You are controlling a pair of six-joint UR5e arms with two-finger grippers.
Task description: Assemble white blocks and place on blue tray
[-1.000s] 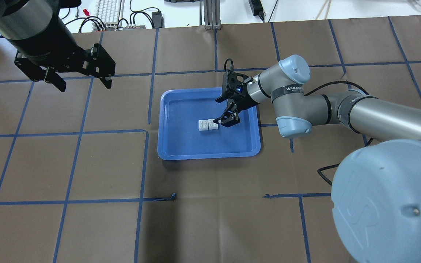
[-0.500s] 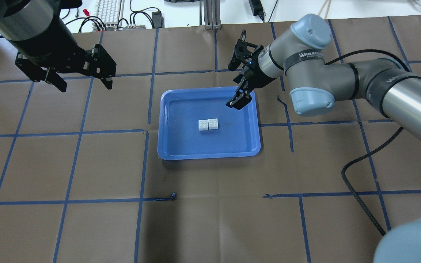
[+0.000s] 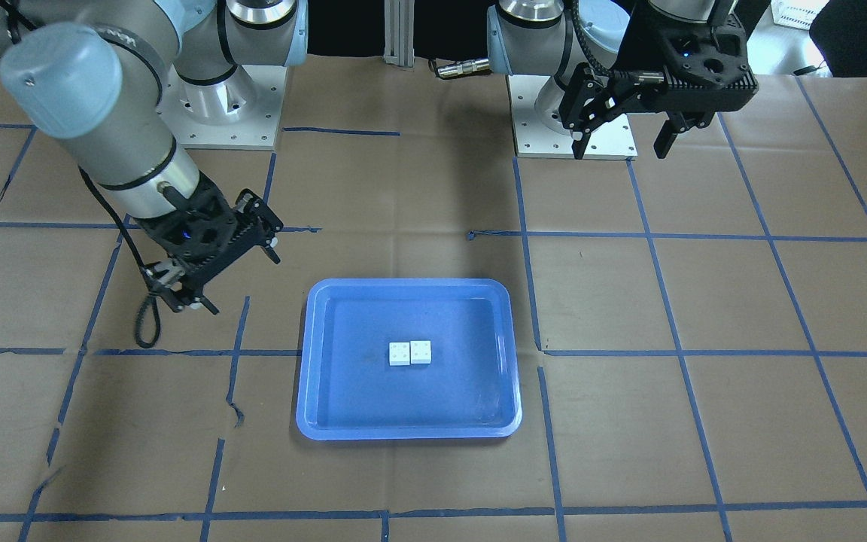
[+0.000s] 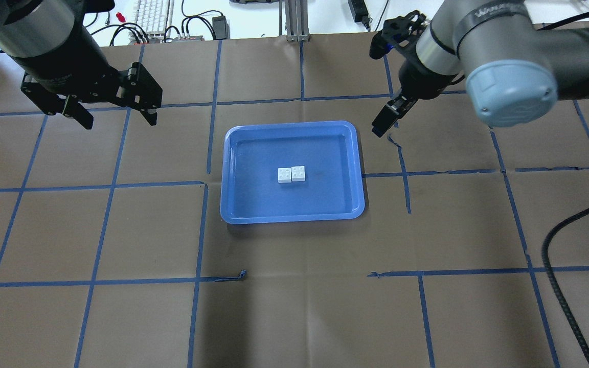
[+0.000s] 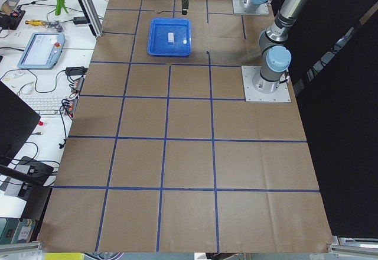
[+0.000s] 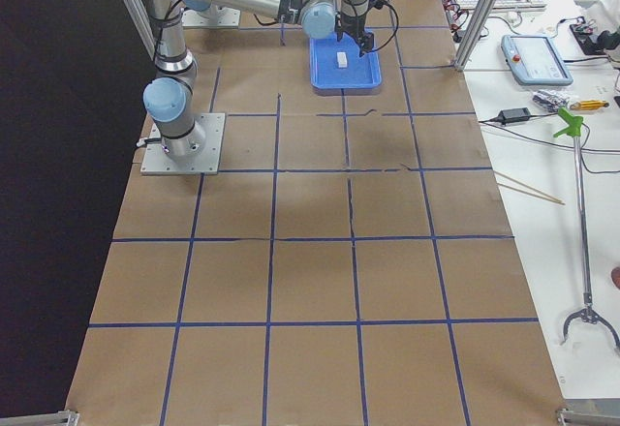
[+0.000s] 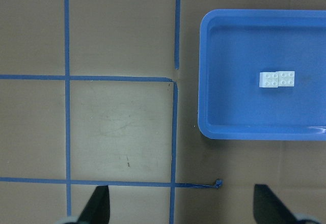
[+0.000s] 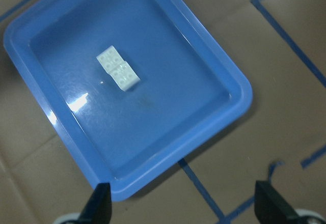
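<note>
The two white blocks (image 4: 291,174) lie side by side, touching, studs up, near the middle of the blue tray (image 4: 225,204). They also show in the front view (image 3: 410,352), the left wrist view (image 7: 277,79) and the right wrist view (image 8: 118,75). My right gripper (image 4: 382,122) hangs open and empty just outside the tray's far right corner; in its wrist view the fingertips (image 8: 99,206) are wide apart. My left gripper (image 4: 119,122) is open and empty, raised well to the left of the tray (image 3: 305,391).
The table is brown paper with a grid of blue tape. A black cable (image 4: 545,245) trails over the right side. A keyboard and cables (image 4: 151,15) and an aluminium post (image 4: 294,20) stand beyond the far edge.
My right gripper has pulled away from the white blocks, rising and moving back and to the right, out past the tray's corner. The blocks stay in place. The left arm has not moved.
</note>
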